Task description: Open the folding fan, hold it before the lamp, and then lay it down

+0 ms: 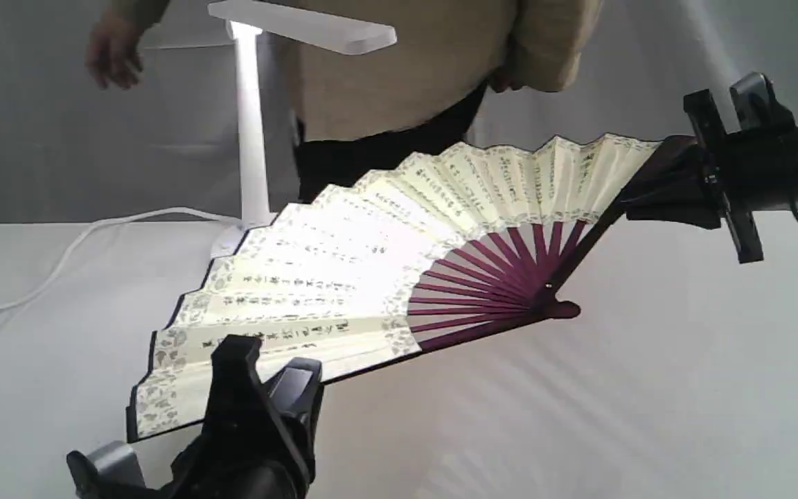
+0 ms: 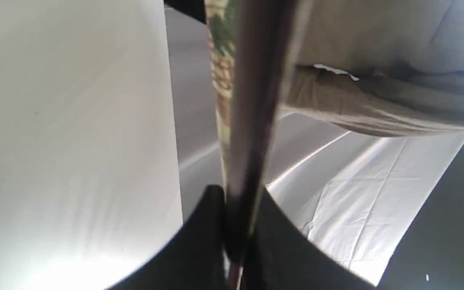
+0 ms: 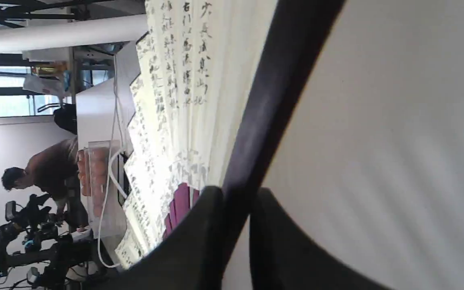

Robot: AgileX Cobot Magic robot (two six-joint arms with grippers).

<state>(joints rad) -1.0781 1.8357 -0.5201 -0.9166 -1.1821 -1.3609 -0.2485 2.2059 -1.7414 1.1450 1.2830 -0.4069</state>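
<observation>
The folding fan (image 1: 343, 277) is spread wide above the white table, its cream leaf with black calligraphy facing the exterior view and its purple ribs meeting at the pivot on the right. My left gripper (image 1: 267, 374) is shut on the lower guard near the fan's left end; that dark guard (image 2: 252, 121) runs between its fingers (image 2: 199, 241). My right gripper (image 1: 676, 184) is shut on the upper guard at the far right, where the guard (image 3: 272, 100) passes between its fingers (image 3: 204, 225). The lamp (image 1: 250, 138) stands lit behind the fan's left half, its base partly hidden.
A person (image 1: 413, 62) in a beige top stands right behind the table, one hand (image 1: 113, 52) hanging down at the back left. The lamp's white cord (image 1: 94, 235) trails left across the white cloth (image 1: 648, 388).
</observation>
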